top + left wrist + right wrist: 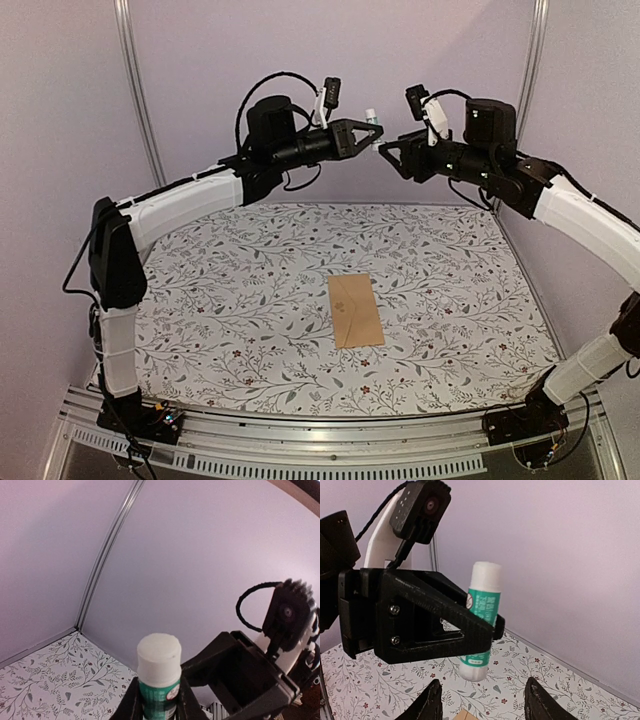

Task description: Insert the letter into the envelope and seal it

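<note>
The left end effector (366,137) is raised high at 12 o'clock, over the far edge of the floral surface (220,300), and is clenched on a glue stick (159,666). Its fingers grip the green-labelled body about the middle. The stick stands roughly upright with its white end on top.

The right end effector (485,706) faces it from the 3 o'clock side, just beside the stick. Its jaws are released and spread apart, with nothing between them. In the right wrist view the stick hangs above and beyond the two fingertips, apart from both.

The envelope (356,311) lies flat on the surface, a little toward 4 o'clock from the centre, with its long side running from 12 to 6 o'clock. It is well apart from both arms. I cannot tell whether its flap is open or shut.
</note>
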